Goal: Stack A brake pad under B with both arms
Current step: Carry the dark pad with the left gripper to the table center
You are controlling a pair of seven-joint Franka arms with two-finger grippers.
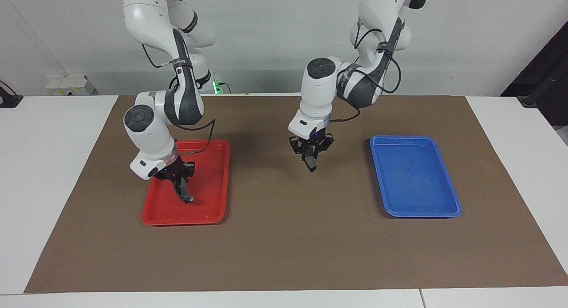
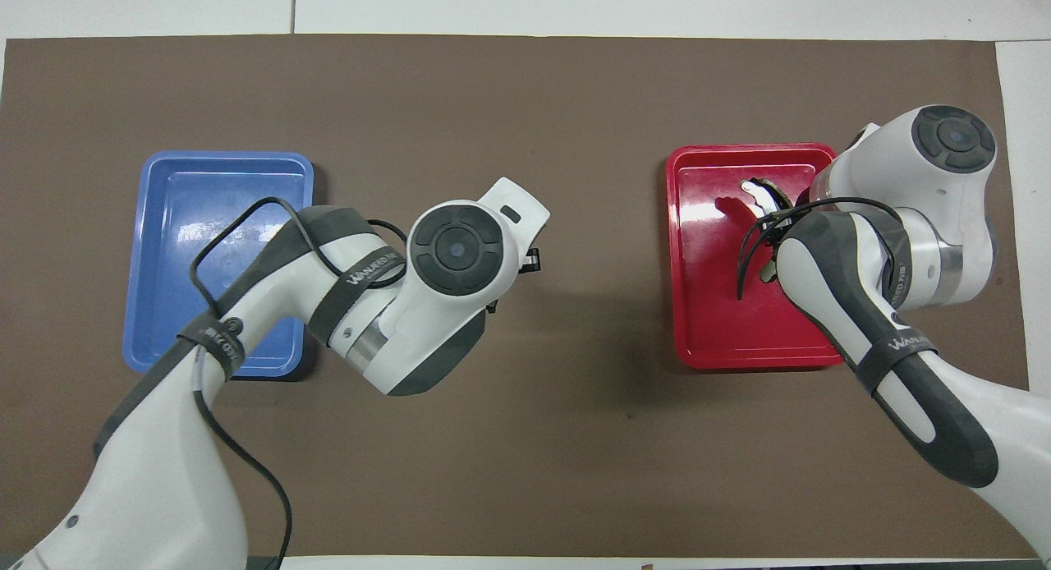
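My left gripper (image 1: 310, 156) hangs over the bare brown mat between the two trays. It is shut on the short dark grey A pad (image 1: 312, 164), which points down from the fingers, clear of the mat. In the overhead view the left wrist hides both. My right gripper (image 1: 179, 182) is over the red tray (image 1: 186, 220). It is shut on the long curved B pad (image 1: 185, 195), which hangs down with its lower end close to the tray floor. I cannot tell if it touches. B's end shows in the overhead view (image 2: 764, 195).
The red tray (image 2: 698, 307) lies toward the right arm's end of the mat, and the blue tray (image 1: 417, 179) toward the left arm's end (image 2: 205, 192). Nothing lies in the blue tray. The brown mat (image 1: 284, 246) covers the table's middle.
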